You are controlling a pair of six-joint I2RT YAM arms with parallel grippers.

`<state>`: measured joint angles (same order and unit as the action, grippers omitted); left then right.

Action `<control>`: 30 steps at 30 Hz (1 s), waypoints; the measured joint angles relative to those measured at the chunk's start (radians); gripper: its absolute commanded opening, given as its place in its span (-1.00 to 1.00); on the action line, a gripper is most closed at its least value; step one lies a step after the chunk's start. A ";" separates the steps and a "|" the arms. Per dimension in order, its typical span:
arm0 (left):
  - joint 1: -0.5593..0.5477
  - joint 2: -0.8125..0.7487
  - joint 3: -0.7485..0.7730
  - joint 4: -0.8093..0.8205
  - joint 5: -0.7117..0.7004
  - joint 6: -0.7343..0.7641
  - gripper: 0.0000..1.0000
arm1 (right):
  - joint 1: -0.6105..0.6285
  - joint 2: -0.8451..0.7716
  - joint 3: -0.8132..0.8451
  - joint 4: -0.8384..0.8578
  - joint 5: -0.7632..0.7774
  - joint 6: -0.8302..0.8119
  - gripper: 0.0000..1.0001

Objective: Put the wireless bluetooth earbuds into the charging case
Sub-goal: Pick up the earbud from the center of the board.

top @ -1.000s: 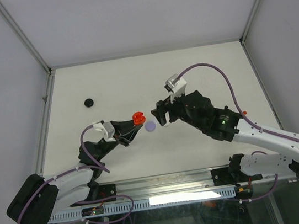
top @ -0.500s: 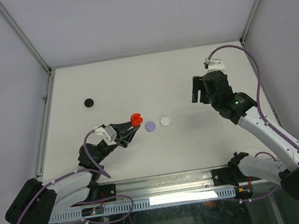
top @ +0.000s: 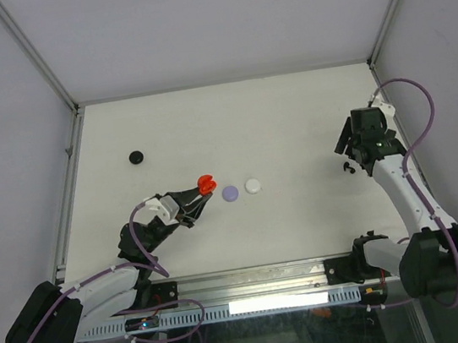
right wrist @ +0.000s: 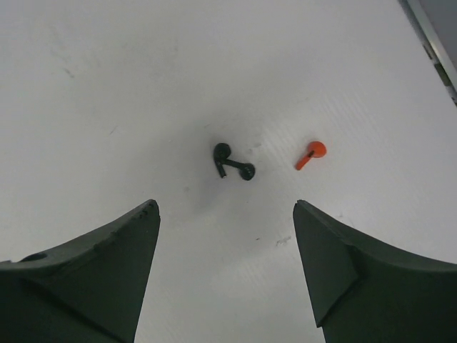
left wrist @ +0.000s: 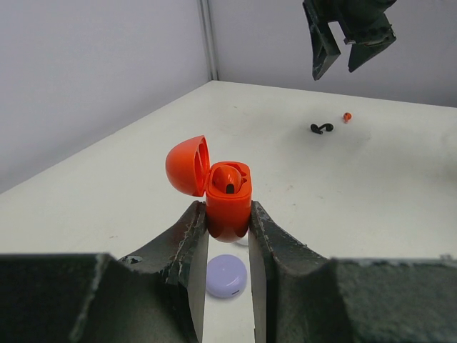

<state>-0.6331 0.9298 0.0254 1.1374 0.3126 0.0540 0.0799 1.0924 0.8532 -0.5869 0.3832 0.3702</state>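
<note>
The left end effector (left wrist: 228,218) gripped the orange charging case (left wrist: 228,191). The open right end effector (right wrist: 225,207), above the black earbuds (right wrist: 232,163), could grab them instead of the orange earbud (right wrist: 310,153)

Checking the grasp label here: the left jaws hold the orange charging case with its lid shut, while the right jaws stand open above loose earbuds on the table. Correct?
Not quite: the lid is flipped open, as the left wrist view shows. The left jaws do hold the orange charging case, and the right jaws stand open above loose earbuds.
</note>
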 measured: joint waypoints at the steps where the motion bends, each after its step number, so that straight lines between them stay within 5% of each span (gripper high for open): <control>1: 0.000 0.000 0.000 -0.003 -0.001 0.004 -0.99 | -0.031 0.013 -0.002 -0.001 -0.002 0.000 0.56; 13: 0.000 0.003 0.000 -0.018 -0.027 0.025 -0.99 | -0.340 0.217 -0.003 0.028 -0.048 -0.005 0.35; 21: 0.000 0.003 0.000 -0.035 -0.043 0.039 -1.00 | -0.397 0.401 0.038 -0.012 -0.079 -0.013 -0.02; 30: 0.000 0.003 0.000 -0.042 -0.050 0.040 -0.99 | -0.408 0.484 0.100 -0.010 -0.115 -0.021 -0.15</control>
<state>-0.6331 0.9333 0.0250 1.0958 0.2623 0.0944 -0.3279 1.5768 0.9531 -0.5964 0.2684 0.3496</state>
